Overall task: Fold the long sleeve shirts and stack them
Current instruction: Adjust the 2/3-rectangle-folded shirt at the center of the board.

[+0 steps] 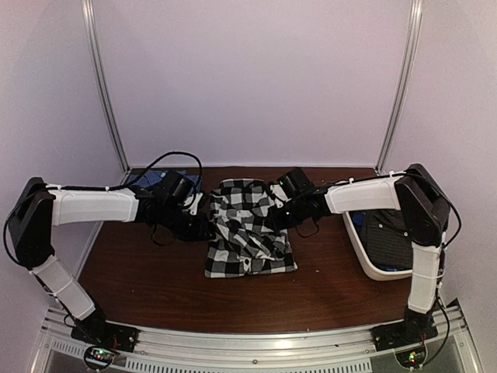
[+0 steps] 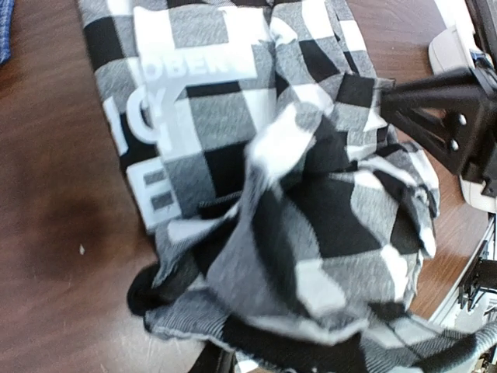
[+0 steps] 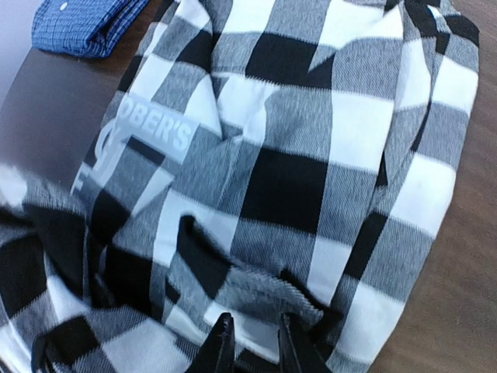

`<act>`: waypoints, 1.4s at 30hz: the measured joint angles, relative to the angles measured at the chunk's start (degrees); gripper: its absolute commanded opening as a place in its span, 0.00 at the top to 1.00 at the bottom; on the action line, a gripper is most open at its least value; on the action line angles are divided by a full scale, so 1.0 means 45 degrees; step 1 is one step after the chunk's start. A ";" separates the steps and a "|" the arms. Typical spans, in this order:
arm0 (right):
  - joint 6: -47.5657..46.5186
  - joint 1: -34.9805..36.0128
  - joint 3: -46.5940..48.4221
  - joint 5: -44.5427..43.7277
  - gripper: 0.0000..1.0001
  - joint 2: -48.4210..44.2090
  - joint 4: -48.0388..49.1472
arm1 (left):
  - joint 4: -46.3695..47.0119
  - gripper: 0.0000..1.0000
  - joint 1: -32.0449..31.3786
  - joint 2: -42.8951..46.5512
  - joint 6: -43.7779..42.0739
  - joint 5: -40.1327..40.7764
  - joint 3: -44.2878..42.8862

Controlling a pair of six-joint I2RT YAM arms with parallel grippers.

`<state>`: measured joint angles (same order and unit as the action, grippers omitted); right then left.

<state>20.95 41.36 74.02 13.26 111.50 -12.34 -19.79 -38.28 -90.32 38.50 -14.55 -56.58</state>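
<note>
the checked shirt [image 1: 248, 229] lies bunched at the middle of the table [image 1: 140, 280], partly folded, printed label facing up. the left gripper [image 1: 203, 225] sits at the shirt's left edge; cloth is heaped over its fingers, so i cannot tell whether they are open or closed. the right gripper [image 3: 255, 346] sits at the shirt's right edge, fingers drawn close together but not pinching the cloth. a blue shirt [image 1: 167, 180] lies folded at the far left of the table. a dark shirt [image 1: 388, 237] lies in the white basket [image 1: 365, 260] on the right.
</note>
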 measured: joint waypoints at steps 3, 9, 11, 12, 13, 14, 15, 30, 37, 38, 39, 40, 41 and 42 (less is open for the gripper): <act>0.0000 -0.0457 0.1365 0.0223 0.77 0.1141 0.0039 | -0.0015 0.78 0.0000 -0.0855 -0.0253 -0.0044 -0.0806; -0.0019 -0.1360 0.3313 0.0495 0.73 0.2565 -0.0194 | -0.0287 0.78 0.0165 -0.4002 -0.0928 0.0151 -0.4541; -0.0053 -0.1579 0.3483 0.0481 0.68 0.2555 -0.0374 | -0.0306 0.79 0.0325 -0.4969 -0.1078 0.0151 -0.5775; -0.0112 -0.1642 0.3502 0.0466 0.65 0.2487 -0.0384 | -0.0301 0.79 0.0423 -0.5542 -0.1161 0.0151 -0.6518; -0.0180 -0.1656 0.3492 0.0427 0.63 0.2385 -0.0491 | -0.0253 0.79 0.0515 -0.6003 -0.1224 0.0146 -0.7057; -0.0272 -0.1651 0.3429 0.0389 0.61 0.2229 -0.0583 | -0.0262 0.79 0.0578 -0.6305 -0.1263 0.0136 -0.7417; -0.0321 -0.1627 0.3254 0.0330 0.59 0.2025 -0.0593 | -0.0287 0.79 0.0641 -0.6635 -0.1311 0.0126 -0.7805; -0.1574 0.0015 -0.3789 -0.0345 0.33 -0.5192 -0.0515 | -0.0578 0.64 0.1496 -0.4153 -0.1345 0.0194 -0.6159; -0.1506 0.1418 -0.4143 -0.0690 0.30 -0.5275 -0.0986 | -0.0476 0.64 0.1622 -0.2351 -0.1151 0.0185 -0.3997; -0.1423 0.1588 -0.3993 -0.0821 0.30 -0.5255 -0.1122 | -0.0466 0.64 0.1613 -0.2263 -0.1098 0.0185 -0.3725; -0.1350 0.1700 -0.3857 -0.0976 0.31 -0.5236 -0.1146 | -0.0471 0.64 0.1608 -0.2215 -0.1049 0.0185 -0.3521; -0.1263 0.1826 -0.3657 -0.1127 0.31 -0.5187 -0.1180 | -0.0466 0.64 0.1603 -0.2171 -0.0981 0.0185 -0.3283; -0.1209 0.1938 -0.3458 -0.1282 0.31 -0.5119 -0.1214 | -0.0461 0.64 0.1603 -0.2123 -0.0937 0.0185 -0.3065; -0.1107 0.2079 -0.3196 -0.1443 0.33 -0.5027 -0.1229 | -0.0466 0.64 0.1603 -0.2074 -0.0899 0.0185 -0.2875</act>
<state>15.97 50.72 59.64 6.76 88.88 -17.87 -21.89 -31.07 -99.66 34.46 -13.72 -69.52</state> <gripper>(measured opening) 0.695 0.363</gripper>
